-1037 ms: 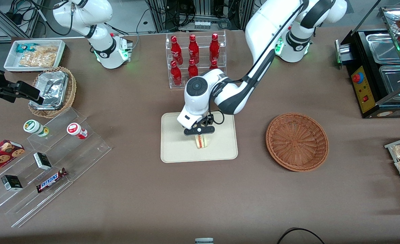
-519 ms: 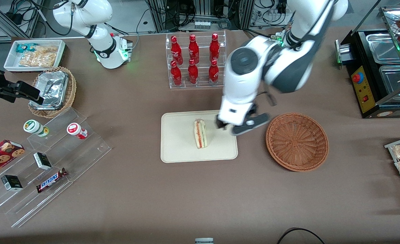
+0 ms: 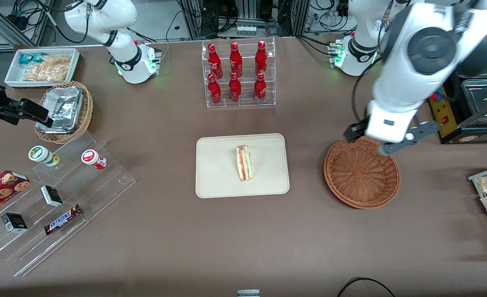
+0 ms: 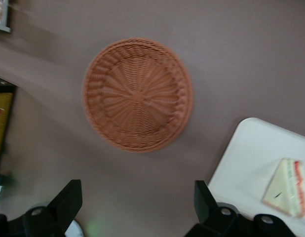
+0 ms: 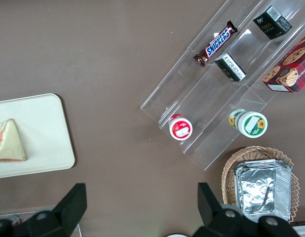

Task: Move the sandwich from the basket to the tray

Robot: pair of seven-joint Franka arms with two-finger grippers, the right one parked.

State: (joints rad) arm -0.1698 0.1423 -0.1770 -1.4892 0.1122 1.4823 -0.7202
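Sandwich point(image 3: 244, 162) rests on tray point(image 3: 216, 181); tool point(image 3: 386, 142) (wide open, empty) hovers over basket point(image 3: 361, 173), risking clipping its rim if lowered.

**Count of things on the table**

One sandwich point(image 3: 244, 162) lies on one tray point(image 3: 214, 181). Near the tray, toward the working arm's end, sits one brown basket point(image 3: 361, 172). One gripper point(image 3: 391, 142) hangs above that basket, fingers spread wide. Farther from the front camera than the tray, one clear rack point(image 3: 239, 73) holds six red bottles point(image 3: 235, 87). Toward the parked arm's end: one tan basket point(image 3: 84, 117), one chocolate bar point(image 3: 63, 219), two round tubs point(image 3: 42, 155).
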